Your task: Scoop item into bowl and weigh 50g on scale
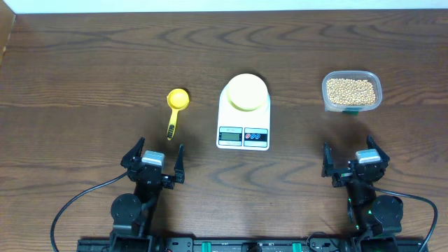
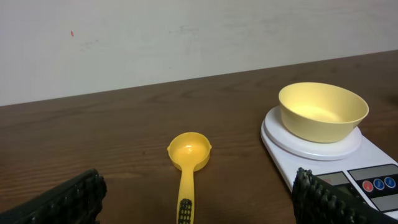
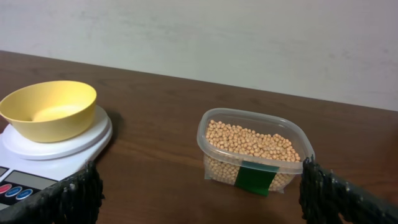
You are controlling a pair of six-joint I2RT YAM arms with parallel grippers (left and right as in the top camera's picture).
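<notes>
The pale yellow bowl [image 1: 245,92] [image 2: 322,111] [image 3: 50,109] stands empty on the white scale [image 1: 243,133] [image 2: 379,155] [image 3: 37,163] at the table's middle. Tan beans [image 1: 351,91] [image 3: 249,140] fill a clear plastic tub [image 1: 375,78] [image 3: 214,163] at the back right. A yellow scoop [image 1: 176,105] [image 2: 188,157] lies left of the scale, handle toward me. My left gripper [image 1: 154,162] [image 2: 199,202] stands open near the front edge, just in front of the scoop's handle, with nothing in it. My right gripper [image 1: 348,157] [image 3: 200,191] stands open in front of the tub, also empty.
A green label [image 3: 255,178] marks the tub's near side. A pale wall rises behind the table's far edge. Black cables [image 1: 77,199] run from both arm bases at the front.
</notes>
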